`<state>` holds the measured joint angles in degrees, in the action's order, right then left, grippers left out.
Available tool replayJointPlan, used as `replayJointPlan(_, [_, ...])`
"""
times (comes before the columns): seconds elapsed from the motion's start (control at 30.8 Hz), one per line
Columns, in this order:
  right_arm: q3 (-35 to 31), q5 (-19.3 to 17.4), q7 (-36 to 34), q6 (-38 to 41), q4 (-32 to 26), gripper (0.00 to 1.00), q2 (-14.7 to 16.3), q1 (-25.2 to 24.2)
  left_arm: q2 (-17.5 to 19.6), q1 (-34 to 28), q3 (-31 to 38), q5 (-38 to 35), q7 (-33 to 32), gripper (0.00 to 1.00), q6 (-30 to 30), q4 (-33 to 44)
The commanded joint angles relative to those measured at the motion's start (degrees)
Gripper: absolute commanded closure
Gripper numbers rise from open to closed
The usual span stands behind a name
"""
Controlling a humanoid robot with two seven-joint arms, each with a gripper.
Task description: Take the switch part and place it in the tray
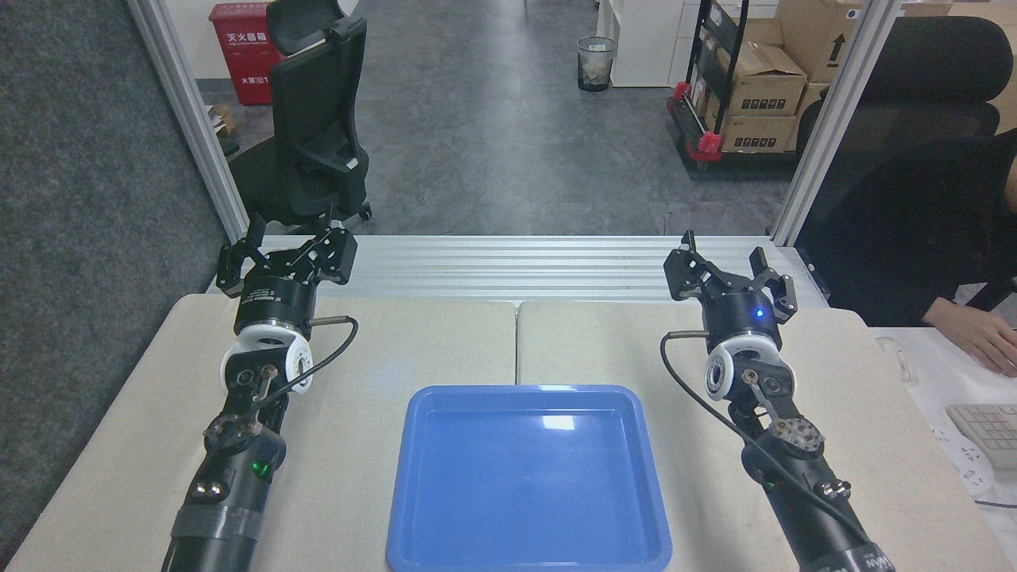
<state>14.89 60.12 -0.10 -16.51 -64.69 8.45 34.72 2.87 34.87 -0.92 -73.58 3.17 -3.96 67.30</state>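
The glossy blue tray (528, 477) lies on the beige table at the front centre, with nothing in it. The switch part does not show anywhere in this view. My left gripper (290, 230) hangs over the table's far left edge, its fingers spread open and holding nothing. My right gripper (725, 250) hangs over the far right edge, fingers spread open as well, with nothing between them. Both grippers stand well behind and to the sides of the tray.
The table (445, 349) is two beige tops joined by a seam, with an aluminium rail (516, 266) at the back. A person's hand (973, 334) rests on a desk at the right beside a keyboard (989, 425). An office chair (314, 119) stands beyond.
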Motion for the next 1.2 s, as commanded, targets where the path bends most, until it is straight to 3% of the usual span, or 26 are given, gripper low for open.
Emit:
replayJointPlan(0.0, [0.1,0.0,0.0,0.1,0.0,0.0,0.0,0.0,-2.1,-0.8,-1.0,0.6,0.0,0.0,1.0,-2.8])
replayJointPlan(0.36, [0.1,0.0,0.0,0.0,0.0,0.0,0.0,0.0,-2.3,-2.0,-0.5,0.9,-0.2,0.0,1.1,-2.5])
replayJointPlan(0.59, [0.1,0.0,0.0,0.0,0.0,0.0,0.1,0.0,-1.9,-3.1,-0.7,9.2,-0.3,0.0,1.4,-2.4])
replayJointPlan(1.17, [0.1,-0.1,0.0,0.0,0.0,0.0,0.1,0.0,-1.0,-3.1,-1.2,8.7,-0.4,0.0,1.7,-2.5])
